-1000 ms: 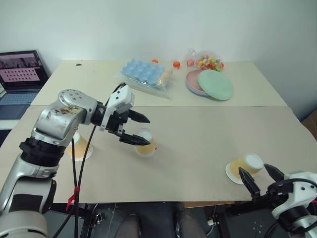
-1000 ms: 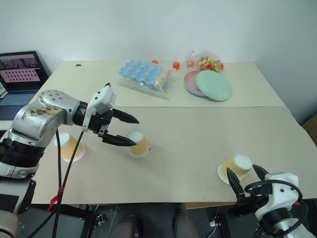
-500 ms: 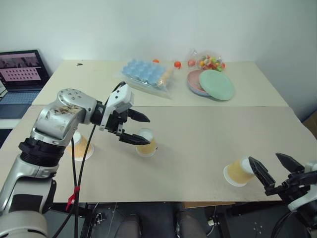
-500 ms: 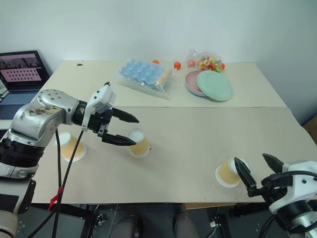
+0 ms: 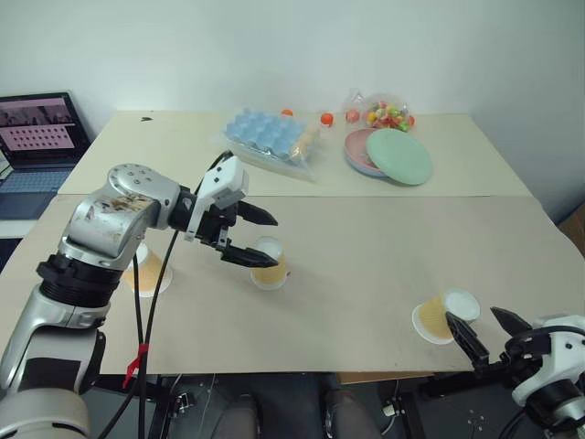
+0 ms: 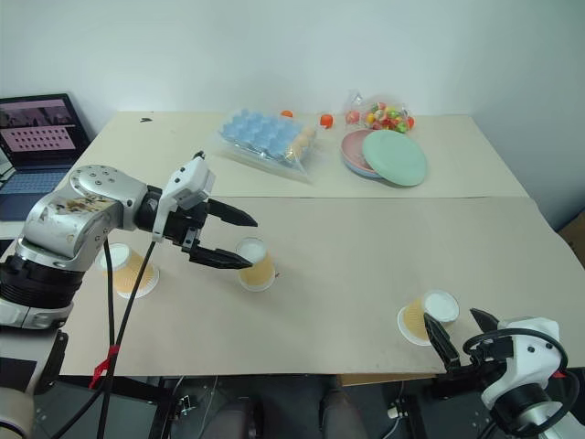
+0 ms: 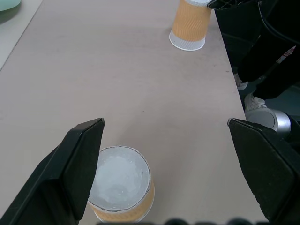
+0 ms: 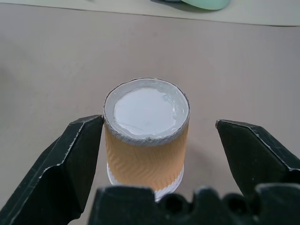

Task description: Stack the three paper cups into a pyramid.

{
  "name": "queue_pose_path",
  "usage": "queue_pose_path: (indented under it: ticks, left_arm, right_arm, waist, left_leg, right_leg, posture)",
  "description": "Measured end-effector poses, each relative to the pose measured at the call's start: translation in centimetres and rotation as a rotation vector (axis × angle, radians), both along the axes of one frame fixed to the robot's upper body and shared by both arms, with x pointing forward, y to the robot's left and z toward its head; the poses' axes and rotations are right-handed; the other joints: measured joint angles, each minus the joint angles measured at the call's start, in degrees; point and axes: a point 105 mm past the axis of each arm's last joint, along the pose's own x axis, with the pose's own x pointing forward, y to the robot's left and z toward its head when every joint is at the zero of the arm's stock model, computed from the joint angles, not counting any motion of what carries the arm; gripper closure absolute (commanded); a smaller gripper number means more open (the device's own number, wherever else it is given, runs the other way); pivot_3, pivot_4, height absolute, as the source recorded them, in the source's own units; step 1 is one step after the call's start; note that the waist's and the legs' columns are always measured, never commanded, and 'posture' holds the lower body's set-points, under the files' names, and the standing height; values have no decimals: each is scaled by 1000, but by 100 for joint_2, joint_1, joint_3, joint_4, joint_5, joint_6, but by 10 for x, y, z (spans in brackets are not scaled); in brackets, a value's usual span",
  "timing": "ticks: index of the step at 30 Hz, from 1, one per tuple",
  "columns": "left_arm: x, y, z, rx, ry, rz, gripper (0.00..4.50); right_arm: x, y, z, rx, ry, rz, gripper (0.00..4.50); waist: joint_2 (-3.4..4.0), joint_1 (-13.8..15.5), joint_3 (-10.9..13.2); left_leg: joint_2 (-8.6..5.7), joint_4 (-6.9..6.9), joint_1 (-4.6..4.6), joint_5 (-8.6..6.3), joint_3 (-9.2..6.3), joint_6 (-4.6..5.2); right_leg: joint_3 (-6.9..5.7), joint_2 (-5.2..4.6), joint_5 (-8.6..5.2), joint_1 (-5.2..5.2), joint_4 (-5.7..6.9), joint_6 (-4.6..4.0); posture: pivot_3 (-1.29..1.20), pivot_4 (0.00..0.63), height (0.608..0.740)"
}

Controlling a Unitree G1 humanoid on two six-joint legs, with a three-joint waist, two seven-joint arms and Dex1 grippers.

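Three orange-tan paper cups stand upside down and apart on the beige table (image 5: 366, 247). The left cup (image 5: 148, 272) is half hidden behind my left arm. The middle cup (image 5: 271, 265) sits just under my left gripper (image 5: 271, 240), which is open; in the left wrist view this cup (image 7: 121, 190) lies close to one finger. The right cup (image 5: 442, 316) stands near the table's front edge. My right gripper (image 5: 475, 327) is open at the edge with a finger on each side of that cup (image 8: 146, 136), not touching it.
At the back of the table are a blue egg tray in a plastic bag (image 5: 270, 137), stacked pink and green plates (image 5: 398, 155), a bag of colourful pieces (image 5: 384, 114) and small orange balls (image 5: 326, 119). A laptop (image 5: 37, 128) sits far left.
My right gripper swung out to the right, then came back low around the right cup, which now sits slightly nearer the front edge. The left gripper has not moved.
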Motion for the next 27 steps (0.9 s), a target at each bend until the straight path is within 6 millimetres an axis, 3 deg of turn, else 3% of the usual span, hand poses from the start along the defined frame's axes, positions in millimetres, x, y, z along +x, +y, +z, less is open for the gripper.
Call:
queue_pose_path:
  ticks: [20, 26, 27]
  left_arm:
    - [-2, 9, 5, 33, -20, 26, 0]
    - [-3, 11, 6, 43, -26, 33, 0]
    - [-3, 11, 7, 43, -28, 33, 0]
  right_arm:
    - [27, 4, -8, 21, -23, 39, 23]
    - [31, 8, -10, 30, -21, 60, 1724]
    - [31, 8, -10, 29, -21, 61, 1815]
  waist:
    - [1, -1, 0]
    - [1, -1, 0]
    - [1, -1, 0]
  left_leg:
    - [-1, -1, 0, 0, 0, 0]
    - [-2, 0, -1, 0, 0, 0]
    - [-1, 0, -1, 0, 0, 0]
  right_leg:
    - [0, 0, 0, -1, 0, 0]
    - [0, -1, 0, -1, 0, 1]
    - [0, 0, 0, -1, -1, 1]
  posture:
    - [0, 150, 736]
    - [0, 150, 736]
    - [0, 150, 736]
